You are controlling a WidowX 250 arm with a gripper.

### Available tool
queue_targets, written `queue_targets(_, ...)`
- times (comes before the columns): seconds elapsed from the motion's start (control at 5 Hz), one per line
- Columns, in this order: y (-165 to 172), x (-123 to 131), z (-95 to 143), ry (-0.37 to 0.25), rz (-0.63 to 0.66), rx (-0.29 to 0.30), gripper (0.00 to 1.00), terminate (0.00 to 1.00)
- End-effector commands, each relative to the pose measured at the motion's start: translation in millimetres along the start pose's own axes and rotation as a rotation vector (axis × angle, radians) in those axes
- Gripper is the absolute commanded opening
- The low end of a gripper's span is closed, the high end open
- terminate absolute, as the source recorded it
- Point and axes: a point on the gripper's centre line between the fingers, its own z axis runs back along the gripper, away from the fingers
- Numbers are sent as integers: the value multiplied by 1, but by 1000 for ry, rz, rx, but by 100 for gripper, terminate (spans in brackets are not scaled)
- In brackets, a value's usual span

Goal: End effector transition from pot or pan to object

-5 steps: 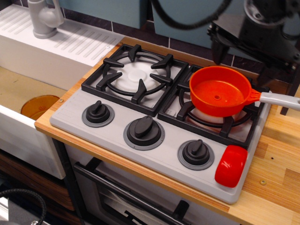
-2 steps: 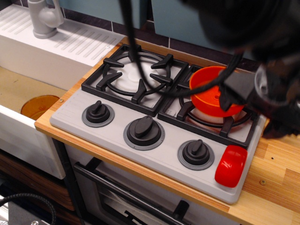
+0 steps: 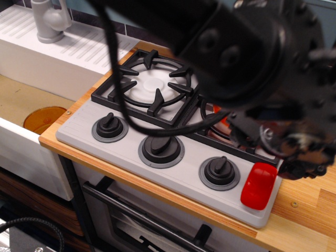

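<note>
My bulky black gripper head (image 3: 286, 144) hangs blurred over the right burner, just above and behind the glossy red oblong (image 3: 259, 185), which lies at the front right corner of the toy stove (image 3: 79, 131). The fingers cannot be made out, so I cannot tell whether they are open or shut. The orange-red saucepan is almost wholly hidden behind the gripper. Only a small sliver (image 3: 221, 113) shows on the right burner. Its grey handle is hidden.
A black cable (image 3: 152, 127) loops from the arm over the left burner grate (image 3: 152, 86) and the middle knob (image 3: 160, 148). Two more knobs (image 3: 109, 127) (image 3: 219, 170) sit on the front panel. An orange disc bowl (image 3: 44, 118) lies in the sink at left, and a grey faucet (image 3: 50, 21) stands behind it.
The gripper has swung from the back right down over the right burner towards the red oblong, covering the saucepan. The cable now trails across the stove. The saucepan and oblong have not moved.
</note>
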Motion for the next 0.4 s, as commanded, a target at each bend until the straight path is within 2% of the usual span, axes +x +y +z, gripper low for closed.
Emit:
queue_targets(0.0,-3,-9,-13,-40,12,-40,100,0)
queue_targets(0.2,-7,-16,-24,-27,18,-53,100,0)
